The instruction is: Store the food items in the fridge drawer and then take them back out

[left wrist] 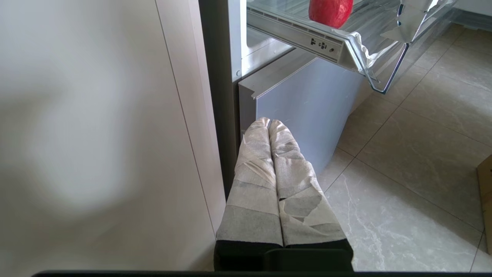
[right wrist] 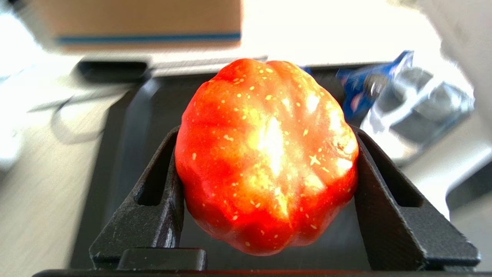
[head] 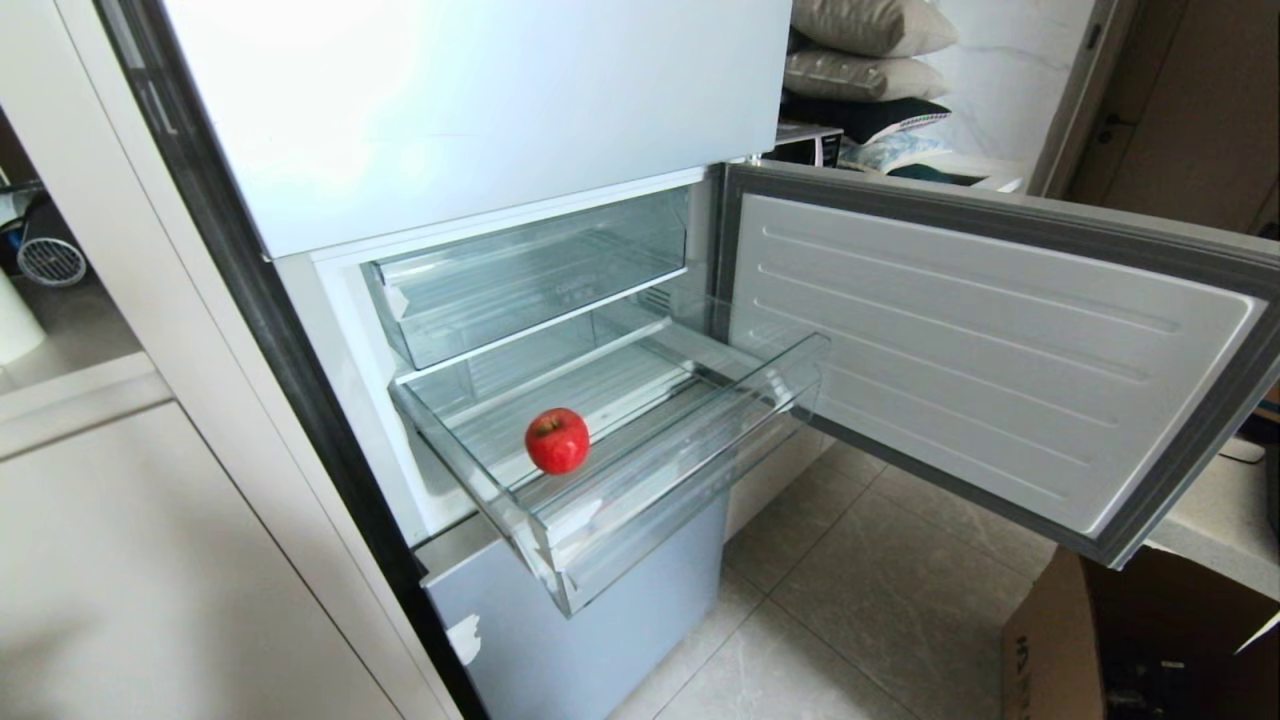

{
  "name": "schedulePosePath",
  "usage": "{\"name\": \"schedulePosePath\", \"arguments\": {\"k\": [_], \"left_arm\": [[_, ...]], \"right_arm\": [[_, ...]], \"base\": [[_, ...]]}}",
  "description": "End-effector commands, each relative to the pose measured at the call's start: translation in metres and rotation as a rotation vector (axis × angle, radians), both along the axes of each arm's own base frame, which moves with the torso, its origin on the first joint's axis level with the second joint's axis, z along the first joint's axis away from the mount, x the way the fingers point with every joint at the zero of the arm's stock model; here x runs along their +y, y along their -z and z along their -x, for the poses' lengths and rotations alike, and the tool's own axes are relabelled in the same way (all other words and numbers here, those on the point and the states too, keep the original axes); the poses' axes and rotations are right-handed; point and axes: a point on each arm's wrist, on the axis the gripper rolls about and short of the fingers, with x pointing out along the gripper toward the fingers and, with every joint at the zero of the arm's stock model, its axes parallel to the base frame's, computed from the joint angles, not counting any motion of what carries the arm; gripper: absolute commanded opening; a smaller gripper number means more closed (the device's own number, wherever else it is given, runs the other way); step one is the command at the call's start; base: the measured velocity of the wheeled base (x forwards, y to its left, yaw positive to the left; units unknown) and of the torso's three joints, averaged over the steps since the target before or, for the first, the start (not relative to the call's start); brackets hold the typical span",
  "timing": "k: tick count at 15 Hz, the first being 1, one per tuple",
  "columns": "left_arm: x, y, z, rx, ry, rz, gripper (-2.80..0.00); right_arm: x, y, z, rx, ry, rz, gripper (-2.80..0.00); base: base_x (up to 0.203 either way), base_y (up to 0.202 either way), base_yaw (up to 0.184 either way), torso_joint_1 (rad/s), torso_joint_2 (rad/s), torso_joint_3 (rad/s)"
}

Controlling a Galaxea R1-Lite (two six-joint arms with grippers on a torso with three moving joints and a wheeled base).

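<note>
The fridge drawer (head: 690,455), a wide clear bin, stands pulled out of the open fridge. One red food item (head: 557,440) lies on its ridged floor near the front left. From the left wrist view the same piece (left wrist: 330,11) shows over the drawer's left side wall. My right gripper (right wrist: 267,138) is outside the head view; it is shut on a second lumpy red-orange food item (right wrist: 246,184), one black finger (right wrist: 161,192) on each side. It hangs over a black tray (right wrist: 127,115). Low beside the fridge, my left gripper (left wrist: 269,124) is parked, taped fingers pressed together.
Above the drawer sits another clear bin (head: 520,280). To the right the fridge door (head: 1000,350) is swung wide open, with a cardboard box (head: 1100,640) on the tiled floor under it. A blue and silver packet (right wrist: 407,96) lies next to the black tray.
</note>
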Motion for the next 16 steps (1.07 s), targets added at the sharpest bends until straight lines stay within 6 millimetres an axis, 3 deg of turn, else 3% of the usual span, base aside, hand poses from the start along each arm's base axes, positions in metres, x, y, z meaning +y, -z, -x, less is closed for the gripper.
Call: {"name": "schedulePosePath", "arguments": {"k": [1,4,6,8,10,13,16], "left_arm": [[0.0,0.0,0.0,0.002,-0.001,0.0,-2.8],[0.0,0.0,0.0,0.002,-0.001,0.0,-2.8],[0.0,0.0,0.0,0.002,-0.001,0.0,-2.8],[0.0,0.0,0.0,0.002,-0.001,0.0,-2.8],[0.0,0.0,0.0,0.002,-0.001,0.0,-2.8],[0.0,0.0,0.0,0.001,-0.001,0.0,-2.8],[0.0,0.0,0.0,0.002,-0.001,0.0,-2.8]], "right_arm": [[0.048,-0.01,0.009,0.01,-0.062,-0.014,-2.8],[0.119,-0.016,0.026,0.03,-0.189,-0.038,-2.8],[0.171,-0.008,0.038,0.062,-0.313,-0.07,-2.8],[0.22,-0.001,0.038,0.08,-0.501,-0.086,-2.8],[0.256,0.003,0.035,0.093,-0.672,-0.101,-2.8],[0.298,-0.007,0.014,0.07,-0.877,-0.137,-2.8],[0.347,-0.01,-0.03,0.089,-0.984,-0.186,-2.8]], "base": [[0.0,0.0,0.0,0.0,0.0,0.0],[0.0,0.0,0.0,0.0,0.0,0.0],[0.0,0.0,0.0,0.0,0.0,0.0],[0.0,0.0,0.0,0.0,0.0,0.0],[0.0,0.0,0.0,0.0,0.0,0.0],[0.0,0.0,0.0,0.0,0.0,0.0],[0.0,0.0,0.0,0.0,0.0,0.0]]}}
